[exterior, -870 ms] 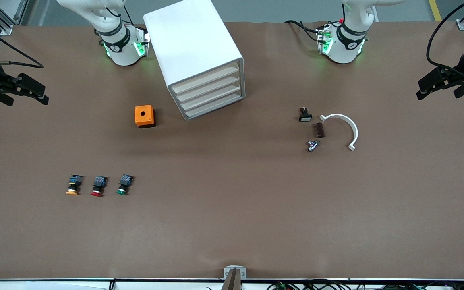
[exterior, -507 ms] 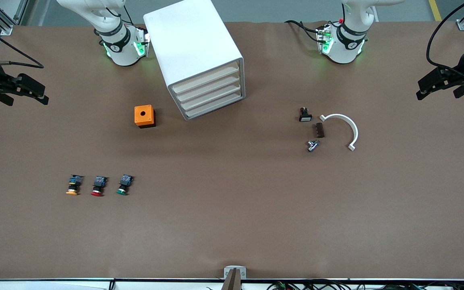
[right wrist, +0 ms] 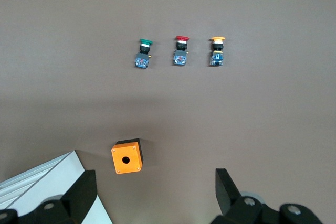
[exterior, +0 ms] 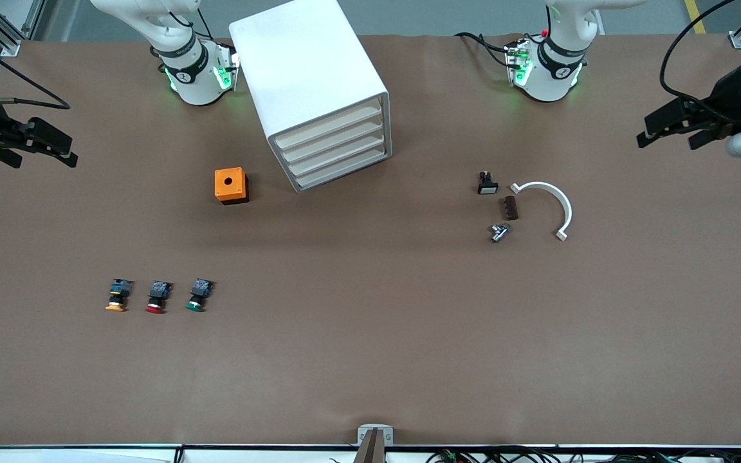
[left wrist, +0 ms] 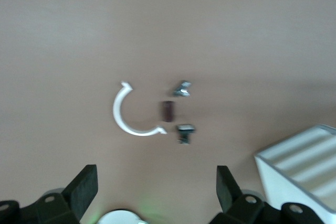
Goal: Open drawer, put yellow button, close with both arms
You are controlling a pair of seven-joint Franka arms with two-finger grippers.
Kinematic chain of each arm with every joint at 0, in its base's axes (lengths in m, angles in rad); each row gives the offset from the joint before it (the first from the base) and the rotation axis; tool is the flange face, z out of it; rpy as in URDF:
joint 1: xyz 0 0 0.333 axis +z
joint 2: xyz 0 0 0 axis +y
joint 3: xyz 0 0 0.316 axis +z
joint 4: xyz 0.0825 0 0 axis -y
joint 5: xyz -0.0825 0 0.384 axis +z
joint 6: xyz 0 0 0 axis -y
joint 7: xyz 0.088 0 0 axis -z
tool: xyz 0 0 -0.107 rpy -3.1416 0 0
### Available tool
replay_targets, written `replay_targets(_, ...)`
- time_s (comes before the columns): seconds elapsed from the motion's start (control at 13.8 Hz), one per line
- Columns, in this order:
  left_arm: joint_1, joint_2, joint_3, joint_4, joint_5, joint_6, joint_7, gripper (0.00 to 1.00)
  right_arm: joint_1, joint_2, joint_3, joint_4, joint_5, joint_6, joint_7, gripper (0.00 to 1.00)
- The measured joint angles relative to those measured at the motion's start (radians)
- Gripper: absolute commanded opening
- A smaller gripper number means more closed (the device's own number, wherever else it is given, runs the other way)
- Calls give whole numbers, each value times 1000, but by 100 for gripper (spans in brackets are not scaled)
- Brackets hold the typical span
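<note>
Nothing is done yet. At nine o'clock the right gripper (exterior: 65, 151) hangs spread wide and empty. The yellow button (exterior: 116, 296) lies at eight o'clock. All drawers in the cabinet (exterior: 311, 90), twelve o'clock, are shut. At three, the left gripper (exterior: 650, 132) gapes empty.

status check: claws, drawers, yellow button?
Left claw and right claw open, empty, over their table ends. All four drawers shut. Yellow button on table beside red button, nothing blocking.

Red button (exterior: 155, 299) lies between green button (exterior: 197, 296) and another.
</note>
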Motion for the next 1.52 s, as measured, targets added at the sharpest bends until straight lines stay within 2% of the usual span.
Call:
replay_targets(0.36,2,81,1,-1,-301,-10,-20,99,10,-2,0,-2,0,0,7,100)
replay_targets(0.58,-12,164,-5,-1,-497,-12,-179,99,13,-3,0,-6,0,0,7,100)
replay_targets(0.8,-67,224,-25,1,-646,-11,-401,99,13,-3,0,-8,0,0,7,100)
replay_targets(1.01,-176,288,-29,23,-686,-4,-640,99,12,-3,-3,-9,0,1,7,100)
replay_targets(1.3,-307,434,-30,106,-689,3,-1042,99,12,-4,-4,-10,0,2,7,100)
replay_targets(1.52,-356,541,-30,136,-689,4,-1305,99,12,-4,-4,-10,0,2,7,100)
